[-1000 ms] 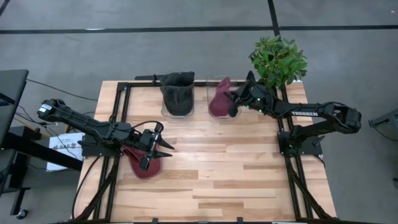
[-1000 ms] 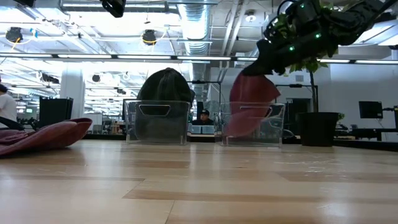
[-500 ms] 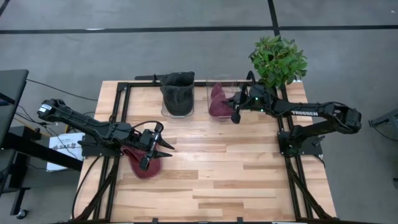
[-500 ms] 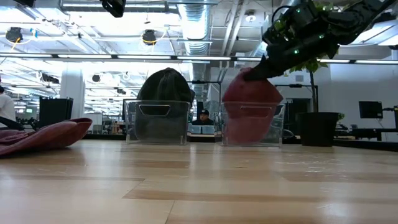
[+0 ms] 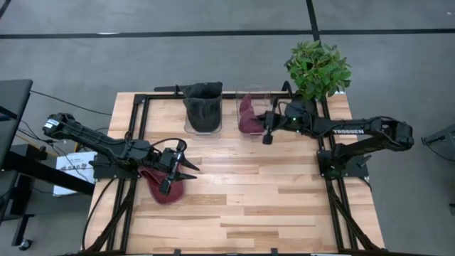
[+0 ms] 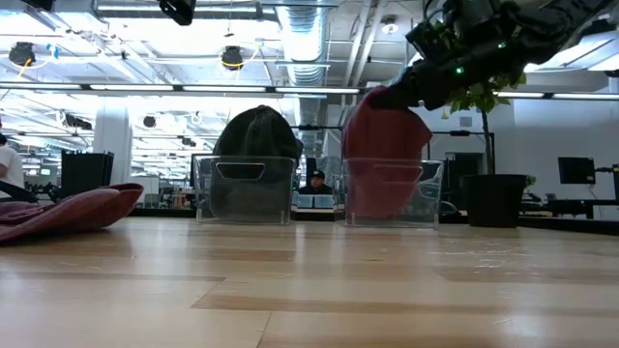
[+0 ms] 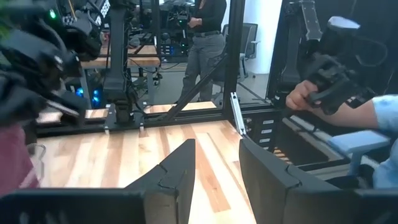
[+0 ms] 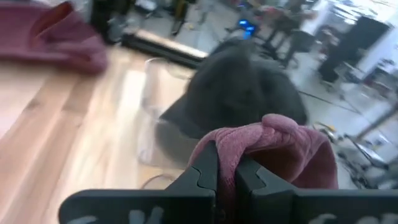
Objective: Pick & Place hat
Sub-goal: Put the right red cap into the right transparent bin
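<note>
- The right end effector [image 5: 267,126] hangs at the far middle of the table [image 5: 270,192], its fingers pinched together on a fold of a maroon hat [image 5: 247,117].
- In the right wrist view, the maroon cloth [image 8: 273,146] bunches up between the two dark fingers [image 8: 205,171], which sit nearly touching.
- That maroon hat sits in the right-hand clear bin [image 6: 392,191], its top rising above the rim, seen in the low view.
- The neighbouring clear bin [image 6: 244,188] holds a dark grey hat [image 6: 256,135].
- The left end effector [image 5: 183,169] rests near the table's left edge, its fingers spread apart and holding nothing, directly over a second maroon hat [image 5: 162,190] lying flat on the table.
- A potted plant [image 5: 318,69] stands at the far right corner, behind the right arm.
</note>
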`<state>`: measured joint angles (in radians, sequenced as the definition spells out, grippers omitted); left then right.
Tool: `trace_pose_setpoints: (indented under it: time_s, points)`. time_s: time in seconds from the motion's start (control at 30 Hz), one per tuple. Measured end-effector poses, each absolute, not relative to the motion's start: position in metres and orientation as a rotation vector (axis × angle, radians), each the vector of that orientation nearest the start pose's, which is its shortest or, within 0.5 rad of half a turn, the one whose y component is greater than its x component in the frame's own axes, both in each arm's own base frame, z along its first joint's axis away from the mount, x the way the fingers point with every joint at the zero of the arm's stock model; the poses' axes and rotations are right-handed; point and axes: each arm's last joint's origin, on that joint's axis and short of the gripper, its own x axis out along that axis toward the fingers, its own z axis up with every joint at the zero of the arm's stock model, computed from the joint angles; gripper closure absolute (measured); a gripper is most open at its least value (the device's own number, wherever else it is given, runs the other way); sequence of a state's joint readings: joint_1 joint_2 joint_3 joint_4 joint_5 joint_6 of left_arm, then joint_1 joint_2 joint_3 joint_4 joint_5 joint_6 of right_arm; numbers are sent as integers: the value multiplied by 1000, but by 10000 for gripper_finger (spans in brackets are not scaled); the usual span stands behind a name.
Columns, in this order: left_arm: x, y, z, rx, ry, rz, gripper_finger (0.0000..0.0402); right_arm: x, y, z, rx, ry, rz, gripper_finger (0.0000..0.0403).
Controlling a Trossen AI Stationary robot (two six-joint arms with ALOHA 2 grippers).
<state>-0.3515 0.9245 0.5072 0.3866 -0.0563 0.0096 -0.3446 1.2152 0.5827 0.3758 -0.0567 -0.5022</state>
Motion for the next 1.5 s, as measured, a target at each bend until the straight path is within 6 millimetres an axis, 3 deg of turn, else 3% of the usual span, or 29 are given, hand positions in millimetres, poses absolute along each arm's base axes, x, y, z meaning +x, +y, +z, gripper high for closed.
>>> trace_pose_setpoints:
  time_s: [0.13,0.27,0.5,0.77,0.93,1.23,1.5]
  points:
    - [197,-70,266,78,17,-294,280,241,-74,223,-511,385,-123,403]
    - [211,-63,259,107,8,-244,280,241,-68,219,-532,433,-110,403]
    - [249,-32,239,118,-40,-76,280,242,-66,218,-548,446,-123,403]
    - [268,-2,231,180,-167,-66,280,242,-66,218,-562,443,-109,403]
    - [284,21,226,165,-144,7,280,242,-66,219,-565,434,-116,403]
    - [297,38,222,132,-114,46,280,246,-68,239,-728,354,-457,403]
    - [297,38,222,131,-113,45,280,247,-65,258,-831,224,-591,403]
